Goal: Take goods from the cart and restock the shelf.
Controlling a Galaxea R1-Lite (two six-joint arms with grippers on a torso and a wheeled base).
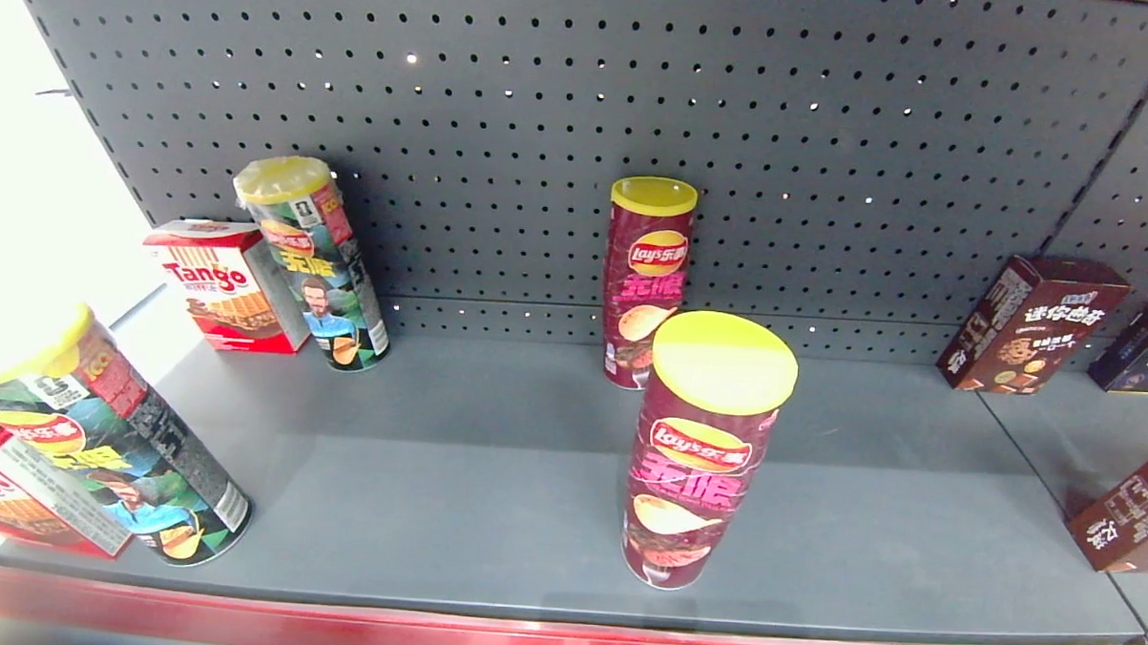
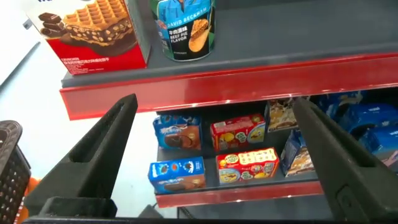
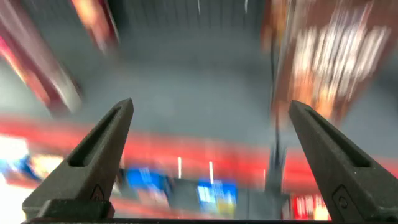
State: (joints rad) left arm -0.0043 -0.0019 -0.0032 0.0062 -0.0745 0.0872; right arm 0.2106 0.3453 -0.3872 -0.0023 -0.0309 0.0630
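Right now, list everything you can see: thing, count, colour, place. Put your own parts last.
maroon chip cans: 2, maroon with yellow lids, upright mid-shelf, one behind the other
dark chip cans: 2, dark green with yellow lids, shelf's left, one back, one front
wafer boxes: 2, red, left of each dark can
brown boxes: 2, brown, shelf's right, one back, one front
dark box: 1, near black, far right, back
shelf: 1, grey with red front edge
pegboard: 1, grey, behind the shelf
small boxes: several, blue and red-yellow, lower shelves
left claw: 1, black, open, empty
right claw: 1, black, open, empty
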